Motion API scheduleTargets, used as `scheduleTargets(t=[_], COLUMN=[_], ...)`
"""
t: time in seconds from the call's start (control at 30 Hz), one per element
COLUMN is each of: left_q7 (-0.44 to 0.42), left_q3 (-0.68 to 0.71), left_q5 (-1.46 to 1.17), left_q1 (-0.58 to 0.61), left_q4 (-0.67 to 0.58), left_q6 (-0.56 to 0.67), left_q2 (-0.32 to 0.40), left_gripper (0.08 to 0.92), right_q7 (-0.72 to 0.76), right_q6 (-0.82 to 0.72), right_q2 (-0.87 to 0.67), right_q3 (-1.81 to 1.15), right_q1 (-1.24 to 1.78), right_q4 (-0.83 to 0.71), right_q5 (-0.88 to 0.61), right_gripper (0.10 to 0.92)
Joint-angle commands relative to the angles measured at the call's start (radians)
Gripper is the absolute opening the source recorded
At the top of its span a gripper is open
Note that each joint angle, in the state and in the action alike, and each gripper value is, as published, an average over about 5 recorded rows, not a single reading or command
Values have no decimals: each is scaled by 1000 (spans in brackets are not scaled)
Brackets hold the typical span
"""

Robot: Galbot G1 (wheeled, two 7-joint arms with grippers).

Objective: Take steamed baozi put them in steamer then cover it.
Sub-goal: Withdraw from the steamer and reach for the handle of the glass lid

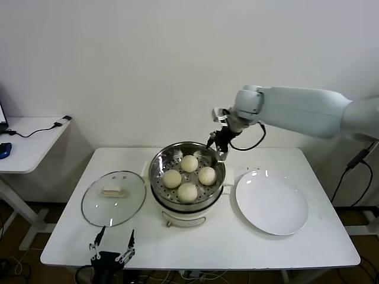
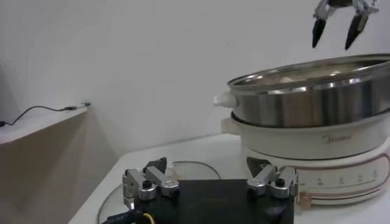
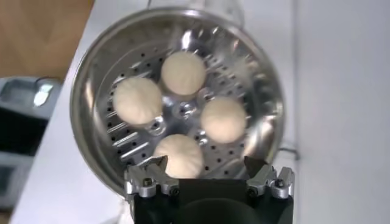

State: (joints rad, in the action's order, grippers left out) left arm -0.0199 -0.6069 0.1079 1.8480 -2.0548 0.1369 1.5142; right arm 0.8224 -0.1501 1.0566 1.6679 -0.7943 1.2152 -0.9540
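Four steamed baozi (image 1: 189, 176) in the steamer (image 1: 159, 177), uncovered.
Right gripper (image 1: 217, 147) spread wide and empty over the far rim; left gripper (image 1: 112, 245) agape, empty, near table (image 1: 237, 242) edge. Cover (image 1: 113, 197) flat to the left, white plate (image 1: 272, 202) on the right.

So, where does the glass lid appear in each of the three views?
Head view: the glass lid lies flat on the table, on the left of the steamer.
Left wrist view: only part of the lid's rim shows, low, behind the left gripper.
Right wrist view: not in it.
Shared landmark: the steamer, seen in all three.
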Motion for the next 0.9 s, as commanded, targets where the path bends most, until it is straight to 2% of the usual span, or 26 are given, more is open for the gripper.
scheduleTargets(t=[0.03, 0.2, 0.43, 0.7, 0.9], left_q7=[1, 0, -1, -27, -23], left_q3=[-1, -3, -1, -30, -63], left_q5=[15, 32, 81, 208, 531], left_q1=[-9, -15, -34, -52, -98], left_q4=[1, -11, -21, -60, -63], left_q6=[-5, -20, -45, -83, -113], left_q2=[6, 6, -1, -12, -53], left_gripper=[823, 823, 823, 823, 823], right_q7=[-377, -472, -561, -580, -553], right_q6=[270, 288, 325, 320, 314], right_q2=[-413, -543, -571, -406, -254], right_q3=[-253, -677, -1183, -1850, -2091], right_q1=[193, 597, 1106, 1758, 2002], right_q4=[244, 309, 371, 435, 460], right_q5=[-48, -15, 49, 169, 270], right_gripper=[823, 823, 823, 823, 823])
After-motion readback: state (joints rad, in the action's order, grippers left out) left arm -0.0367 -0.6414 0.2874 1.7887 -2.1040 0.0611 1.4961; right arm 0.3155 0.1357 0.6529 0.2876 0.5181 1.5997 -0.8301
